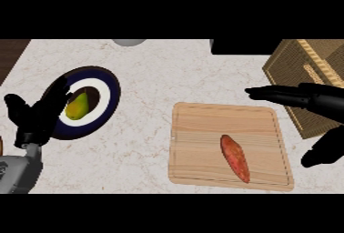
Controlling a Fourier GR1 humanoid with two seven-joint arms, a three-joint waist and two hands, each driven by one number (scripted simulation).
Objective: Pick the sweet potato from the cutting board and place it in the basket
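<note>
An orange-red sweet potato lies lengthwise on the right half of a pale wooden cutting board in the head view. A woven brown basket stands at the right edge, behind the board. My right hand hovers in front of the basket, above the board's far right corner, fingers straight and pointing left, thumb hanging down at the right edge; it holds nothing. My left hand rests open at the left, fingers up, overlapping the plate's left rim.
A dark blue plate with a white ring holds a yellow-green pear at the left. A grey round object shows at the top edge. A dark block sits at the back, left of the basket.
</note>
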